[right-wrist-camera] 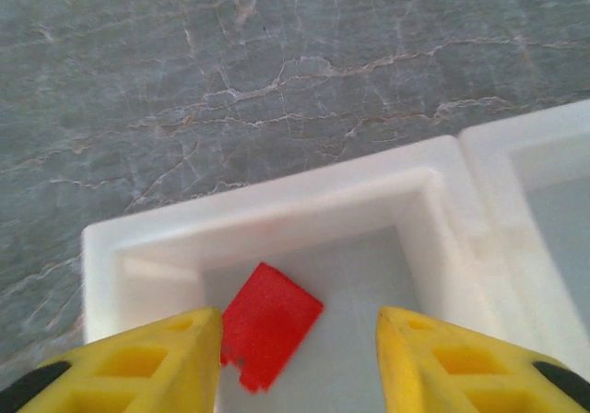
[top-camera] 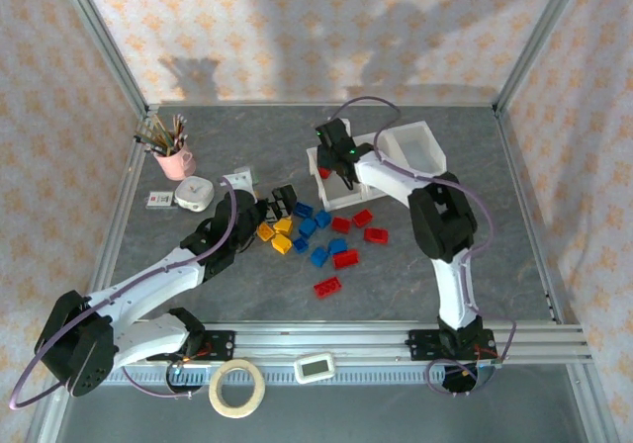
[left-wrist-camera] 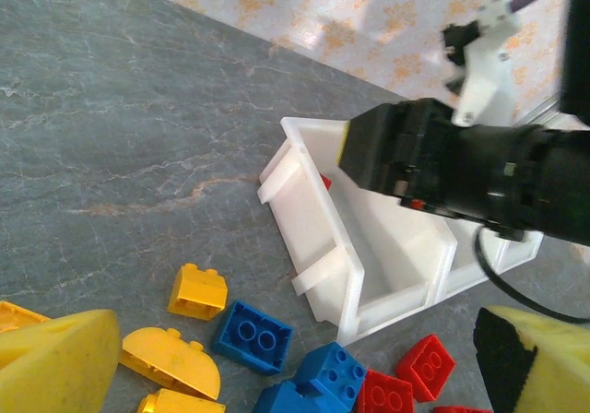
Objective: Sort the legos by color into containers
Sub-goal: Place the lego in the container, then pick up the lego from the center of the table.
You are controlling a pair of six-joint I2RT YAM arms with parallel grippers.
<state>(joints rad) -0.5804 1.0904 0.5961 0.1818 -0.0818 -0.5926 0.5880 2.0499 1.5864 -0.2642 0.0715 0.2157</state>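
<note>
Three joined white containers stand at the back centre of the table. My right gripper hangs over the leftmost one. In its wrist view the right gripper is open, and a blurred red lego sits loose in that bin, close by the left finger. Loose legos lie in front of the bins: yellow, blue and red. My left gripper is open and empty above the yellow and blue ones; a yellow brick and a blue brick lie below it.
A pink cup of pencils and a white device stand at the back left. A tape roll and a white timer lie by the near rail. The right arm reaches over the bins.
</note>
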